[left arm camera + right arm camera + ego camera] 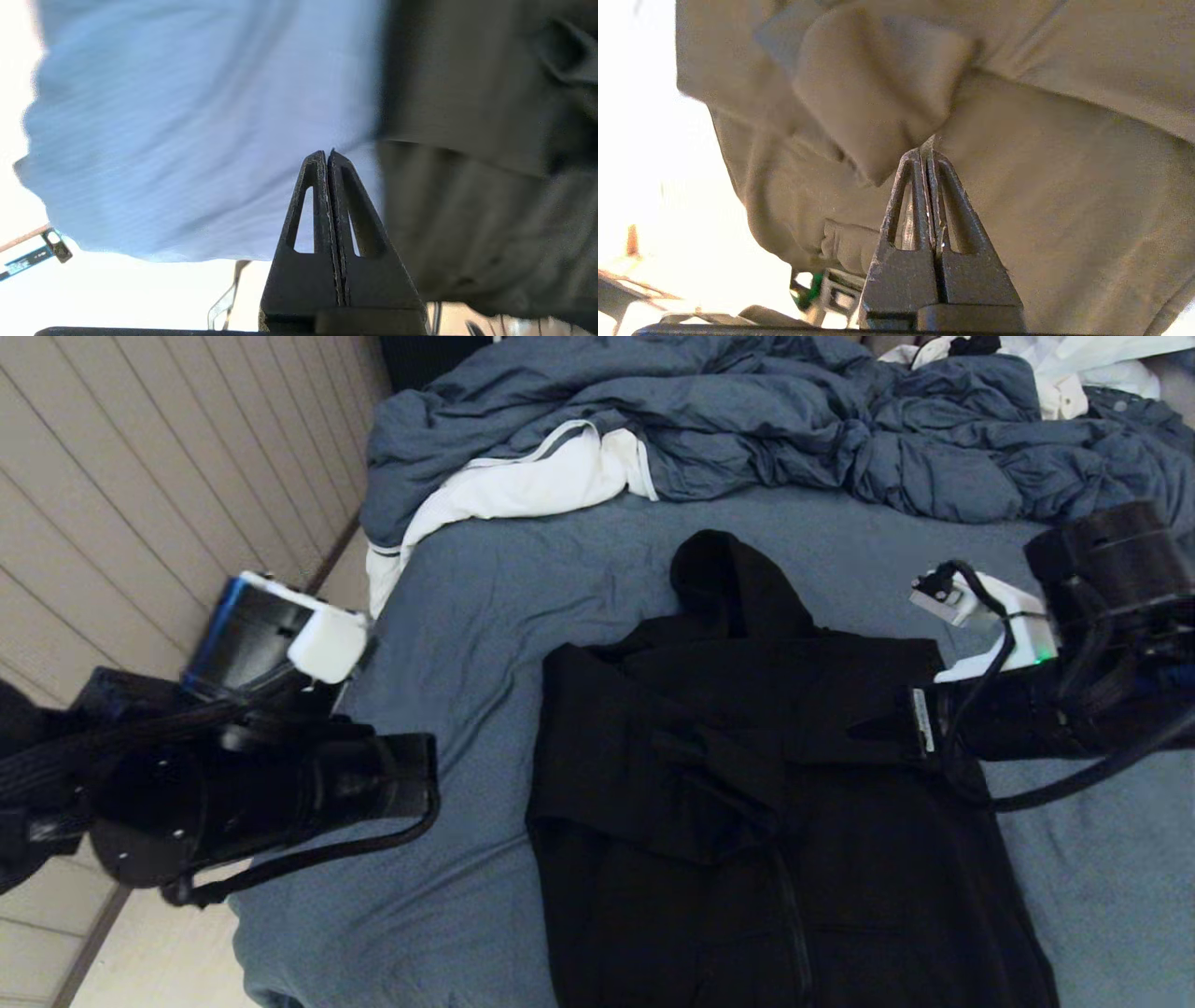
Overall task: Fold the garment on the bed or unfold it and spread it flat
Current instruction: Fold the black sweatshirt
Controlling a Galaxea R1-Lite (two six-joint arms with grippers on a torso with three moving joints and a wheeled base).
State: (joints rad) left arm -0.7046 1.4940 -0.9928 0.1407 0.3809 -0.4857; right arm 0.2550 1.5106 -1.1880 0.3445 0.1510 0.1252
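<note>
Garment lies mid-bed, sleeves already folded across chest, hood up top; body fold prob still left. My left gripper is pressed together, empty, off to its side. My right gripper likewise, tips over the fabric.

We see the garment lying on the bed, with its hood at the far end. Behind it, a rumpled duvet is piled across the back of the bed. A cloth lies at the duvet's left end, partly under it. Our left hand is left of the garment, over the bed's left edge. Our right hand is at the garment's right side.
</note>
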